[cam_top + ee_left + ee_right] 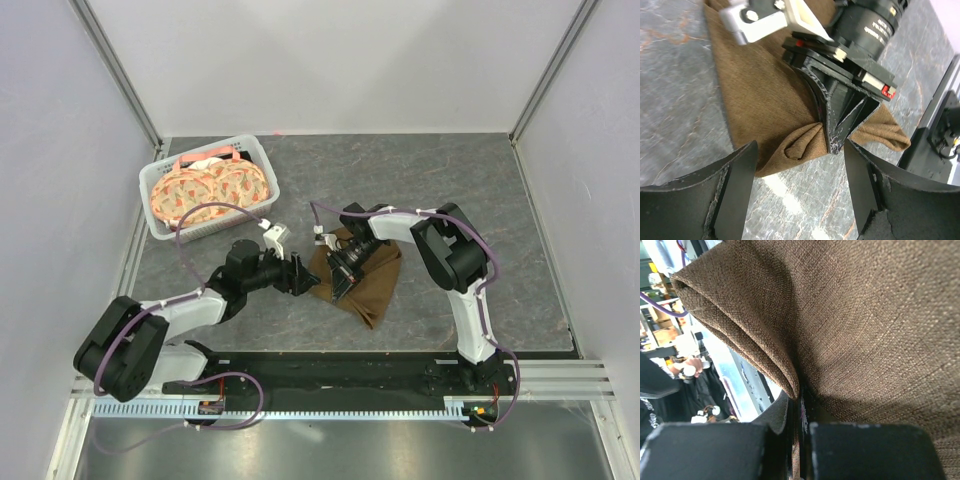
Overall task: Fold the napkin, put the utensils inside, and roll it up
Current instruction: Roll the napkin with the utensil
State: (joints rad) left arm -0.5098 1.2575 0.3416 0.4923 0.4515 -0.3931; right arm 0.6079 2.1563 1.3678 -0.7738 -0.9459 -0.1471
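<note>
1. Top external view: the brown napkin (375, 280) lies bunched on the bench (450, 180), midway between the side edges and nearer the near edge. The right tool (336, 290) is set on the napkin's left border, with the left tool (303, 277) just beside it. With so little room between them, a knock between the two tools is judged likely on any further approach. A white basket (255, 148) with an orange-patterned cloth item sits at the far left corner, well apart. No utensil is seen, so the napkin could be rolled without one.

2. Left wrist view: the left tool (797, 187) is spread wide and holds nothing. Ahead of it, a puckered corner of the napkin (760, 90) is pinched by the right tool (837, 135). If the left tool were closed here, the other tool's tip might be caught instead of cloth.

3. Right wrist view: the right tool (800, 440) is clamped narrow on a doubled fold of the napkin (865, 315). Only a small bite appears to be held. A pull could let the cloth slip out, or one layer could be dragged askew, spoiling the fold.
</note>
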